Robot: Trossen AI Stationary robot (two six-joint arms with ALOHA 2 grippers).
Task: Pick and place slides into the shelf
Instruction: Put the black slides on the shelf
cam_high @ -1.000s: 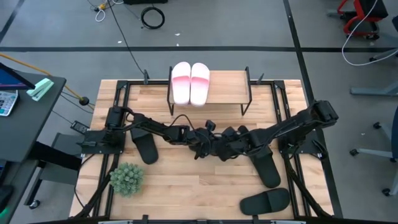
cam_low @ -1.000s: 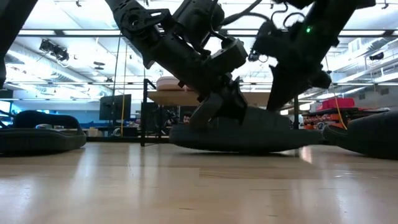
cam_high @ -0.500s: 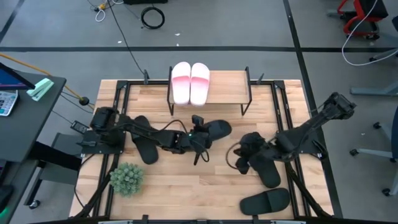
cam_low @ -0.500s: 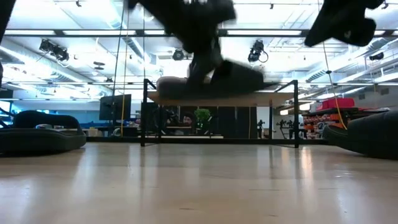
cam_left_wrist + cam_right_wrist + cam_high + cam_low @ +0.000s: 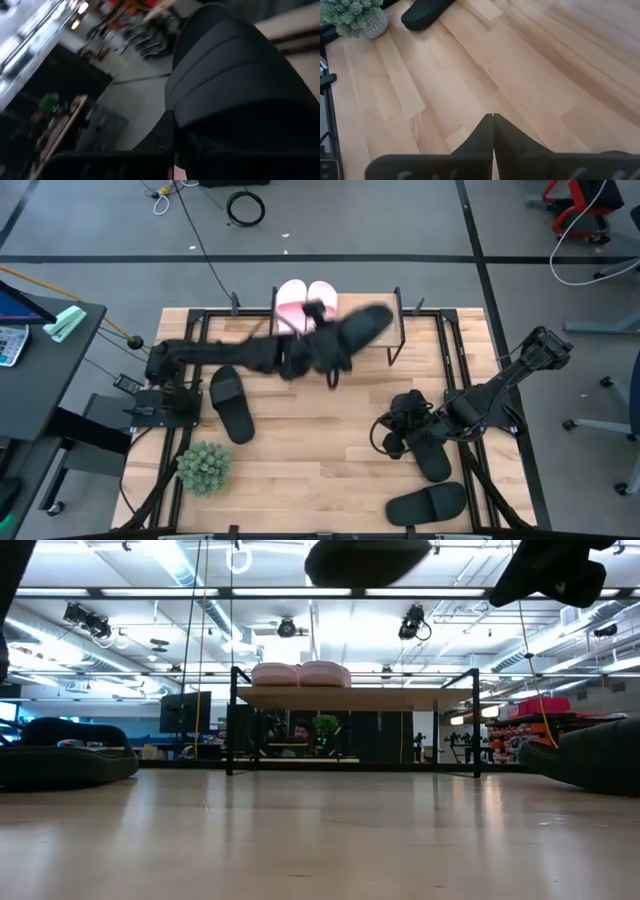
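Observation:
My left gripper (image 5: 322,352) is shut on a black slide (image 5: 358,330), held high over the shelf (image 5: 358,300). In the low view this slide (image 5: 368,558) hangs well above the shelf's plank top (image 5: 400,697). It fills the right half of the left wrist view (image 5: 230,85). Two pale pink slides (image 5: 306,298) rest sole-down side by side on the left part of the shelf top (image 5: 300,673). My right gripper (image 5: 400,425) is shut (image 5: 493,125) and touches nothing. It hovers beside a black slide (image 5: 432,452) lying on the table. My left gripper holds the black slide by its near-left end (image 5: 332,348), coming at it level from the table's left, along its length. The slide is lifted clear, roughly level, with its free end (image 5: 380,317) pointing to the far right. The wrist view is blurred but shows the slide up close.
A black slide (image 5: 230,405) lies flat on the table's left part, and another (image 5: 428,502) near the near edge on the right. A small potted plant (image 5: 204,468) stands near the near-left corner. Bare wood lies in the table's middle (image 5: 470,75).
My left gripper has carried the black slide from the table's middle up and toward the far edge, lifting it clear until it hangs over the shelf. My right gripper, which stood at the same slide a second ago, has drawn back toward the table's right side.

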